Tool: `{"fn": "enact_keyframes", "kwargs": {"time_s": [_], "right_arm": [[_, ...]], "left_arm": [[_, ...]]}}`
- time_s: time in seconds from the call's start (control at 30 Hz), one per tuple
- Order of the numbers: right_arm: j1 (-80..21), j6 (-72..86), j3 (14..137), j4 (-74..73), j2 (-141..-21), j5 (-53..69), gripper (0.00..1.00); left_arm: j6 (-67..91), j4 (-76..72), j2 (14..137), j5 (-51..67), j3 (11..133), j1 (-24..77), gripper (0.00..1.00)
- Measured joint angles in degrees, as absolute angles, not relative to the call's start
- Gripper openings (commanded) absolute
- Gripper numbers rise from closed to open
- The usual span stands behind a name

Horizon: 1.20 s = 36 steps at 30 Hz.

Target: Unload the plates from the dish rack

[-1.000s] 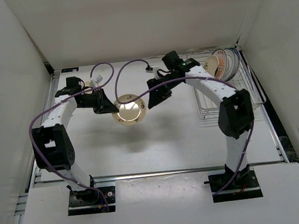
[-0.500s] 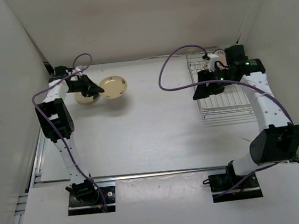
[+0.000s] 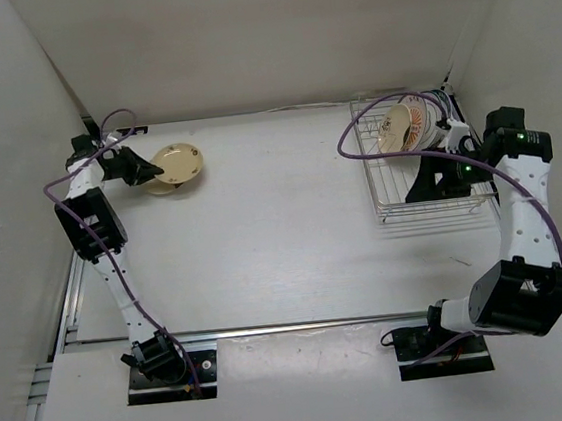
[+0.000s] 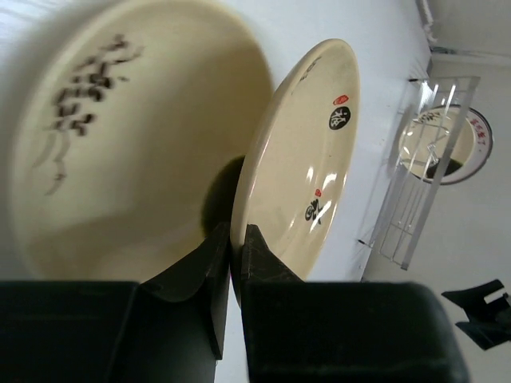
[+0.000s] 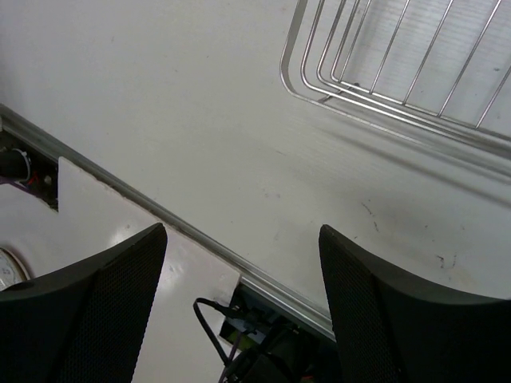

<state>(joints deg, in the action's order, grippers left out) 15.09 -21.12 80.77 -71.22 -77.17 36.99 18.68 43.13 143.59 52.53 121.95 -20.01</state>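
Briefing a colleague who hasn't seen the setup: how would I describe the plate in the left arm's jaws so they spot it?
Go to the table, far left corner, across from the dish rack. There the left gripper pinches the rim of a cream-yellow plate. Unlike the cream plate beneath it, it sits clamped in the jaws and shows a red stamp.

White, matte worktop (image 3: 294, 239). Carries the silver wire dish rack (image 3: 405, 197) at the far right and one cream-yellow plate (image 3: 161, 188) lying flat at the far left, well apart. Shows faint dark scuffs (image 5: 369, 212) beside the rack.
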Motion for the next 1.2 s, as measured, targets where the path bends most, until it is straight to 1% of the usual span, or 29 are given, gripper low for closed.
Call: {"fn": "enact_keyframes", "kwargs": {"time_s": [0.27, 0.47, 0.5, 0.57, 0.6, 0.63, 0.7, 0.73, 0.87, 0.97, 1.03, 1.13, 1.2], "right_arm": [[16.1, -21.6, 74.6, -71.9, -75.4, 39.6, 0.82], [16.1, -21.4, 74.0, -71.7, -75.3, 40.9, 0.82], [16.1, -21.4, 74.0, -71.6, -75.3, 41.1, 0.82], [16.1, -21.4, 73.8, -71.3, -75.3, 41.4, 0.82], [16.1, -21.3, 73.3, -71.0, -75.1, 41.5, 0.82], [16.1, -21.2, 72.9, -70.9, -74.9, 41.6, 0.82], [16.1, -21.2, 71.8, -70.6, -74.5, 41.8, 0.82], [16.1, -21.2, 71.5, -70.5, -74.3, 41.9, 0.82], [16.1, -21.1, 70.6, -70.4, -73.4, 42.4, 0.82], [16.1, -20.9, 70.4, -70.4, -72.8, 42.8, 0.83], [16.1, -20.7, 70.4, -70.4, -72.5, 43.2, 0.83], [16.1, -20.5, 70.4, -70.4, -72.1, 43.9, 0.83], [16.1, -20.4, 70.3, -70.4, -71.6, 44.0, 0.83]], "left_arm": [[18.5, 43.3, 145.1, 48.6, 123.8, -22.1, 0.1], [18.5, 43.3, 145.1, 45.0, 124.1, -22.7, 0.1], [18.5, 43.3, 145.1, 44.6, 124.1, -22.7, 0.12], [18.3, 43.3, 145.1, 44.2, 124.1, -22.7, 0.2], [18.2, 43.3, 145.1, 44.0, 124.1, -22.7, 0.29], [17.9, 43.3, 145.1, 43.8, 124.1, -22.7, 0.36], [17.4, 43.3, 145.1, 43.2, 124.1, -22.7, 0.44], [17.0, 43.4, 145.1, 42.9, 124.1, -22.7, 0.46], [16.0, 43.6, 144.9, 40.8, 124.1, -22.7, 0.46], [15.2, 43.8, 144.3, 38.7, 124.0, -22.6, 0.48], [14.8, 43.9, 143.5, 37.4, 123.2, -22.4, 0.51], [14.1, 44.3, 141.6, 35.2, 120.9, -22.1, 0.63], [13.5, 44.6, 140.1, 33.6, 119.1, -21.9, 0.68]]}}
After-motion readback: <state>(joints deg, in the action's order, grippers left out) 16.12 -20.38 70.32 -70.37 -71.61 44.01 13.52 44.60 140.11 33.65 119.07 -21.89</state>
